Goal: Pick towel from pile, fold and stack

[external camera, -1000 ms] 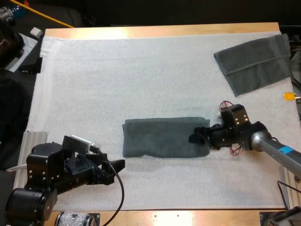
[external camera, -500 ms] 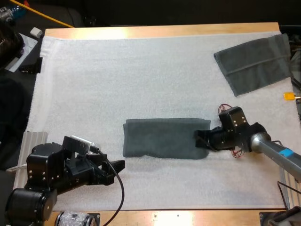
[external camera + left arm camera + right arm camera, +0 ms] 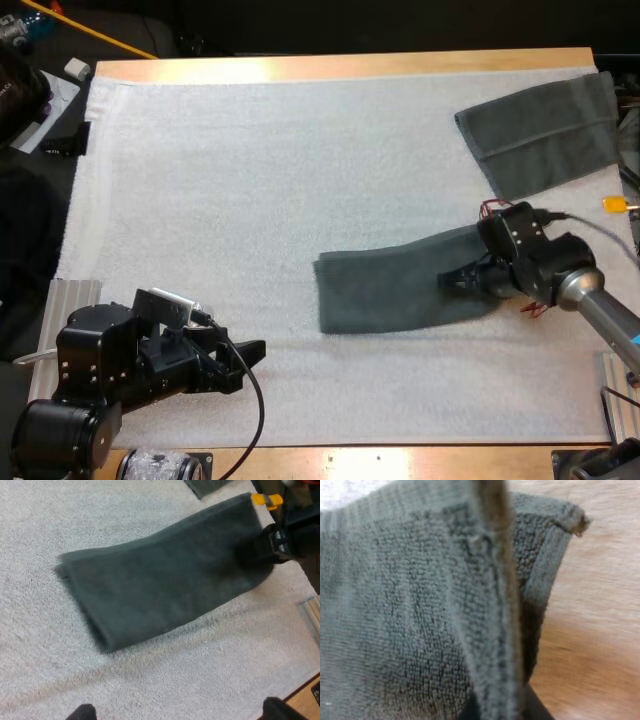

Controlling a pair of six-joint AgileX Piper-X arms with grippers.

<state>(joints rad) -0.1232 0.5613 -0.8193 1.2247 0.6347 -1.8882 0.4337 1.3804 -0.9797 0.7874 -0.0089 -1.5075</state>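
A folded dark grey-green towel (image 3: 385, 292) lies slantwise on the white mat right of centre. My right gripper (image 3: 462, 281) is shut on its right end, and the right wrist view shows the towel's hemmed edge (image 3: 492, 605) pinched up close. From the left wrist view the towel's left part lies on the mat ahead, with the right gripper (image 3: 260, 552) holding up its far end. My left gripper (image 3: 250, 360) rests low near the mat's front left, open, its fingertips (image 3: 82, 713) wide apart and clear of the towel. Another towel (image 3: 545, 135) lies flat at the back right.
A ribbed metal block (image 3: 72, 298) sits at the mat's left edge beside my left arm. Small loose items (image 3: 60, 95) lie off the table's far left corner. Bare white mat (image 3: 250, 180) spans the middle and left.
My right gripper closed on the towel's right end and dragged it rightward and slightly away, so the towel now lies slanted. The left arm stayed still.
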